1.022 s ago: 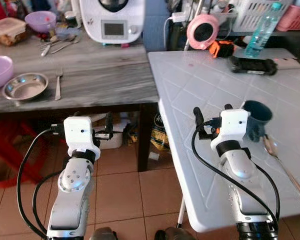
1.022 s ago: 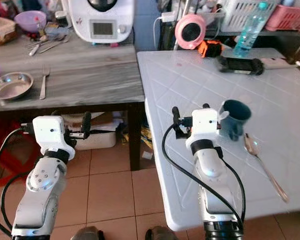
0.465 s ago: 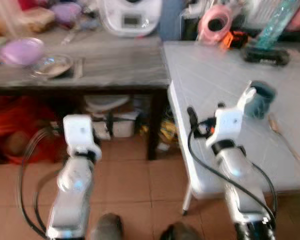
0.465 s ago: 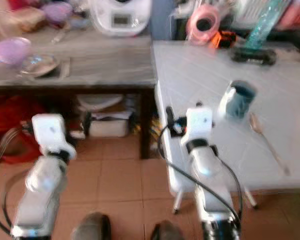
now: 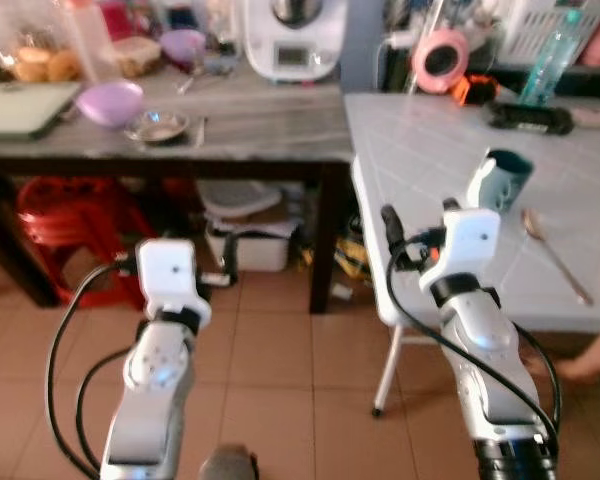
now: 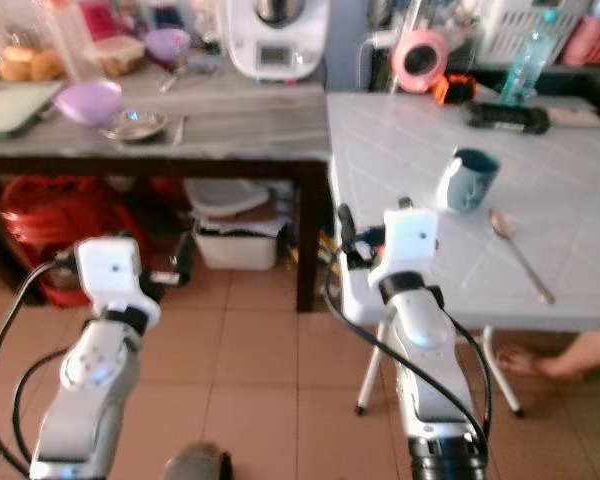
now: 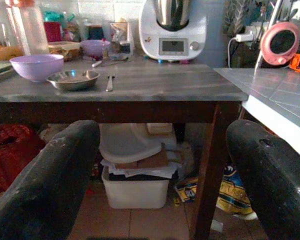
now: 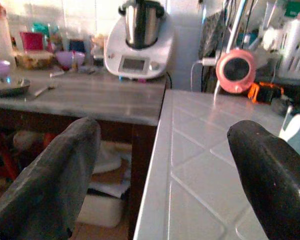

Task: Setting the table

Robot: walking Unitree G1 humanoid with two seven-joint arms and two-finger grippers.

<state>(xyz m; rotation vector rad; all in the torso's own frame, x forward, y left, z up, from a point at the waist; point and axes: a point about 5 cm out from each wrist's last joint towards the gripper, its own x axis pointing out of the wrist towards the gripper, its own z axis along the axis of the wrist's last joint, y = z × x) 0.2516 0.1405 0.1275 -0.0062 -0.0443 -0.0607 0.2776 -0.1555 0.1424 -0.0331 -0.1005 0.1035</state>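
A purple bowl, a steel dish and a fork lie on the wooden table at the left. On the white table at the right stand a teal mug and a spoon. My left gripper is held just above table height, in front of the wooden table, open and empty. My right gripper is open at the white table's near left corner, short of the mug. Its fingers frame the corner with nothing between them.
A white kitchen machine stands at the back, with a pink round device, a water bottle and a black gadget beyond. A white box and red plastic sit under the wooden table. A person's foot rests by the white table's leg.
The camera has pulled back from both tables, so more tiled floor shows and a person's foot has come into view. Both grippers stay open and empty.
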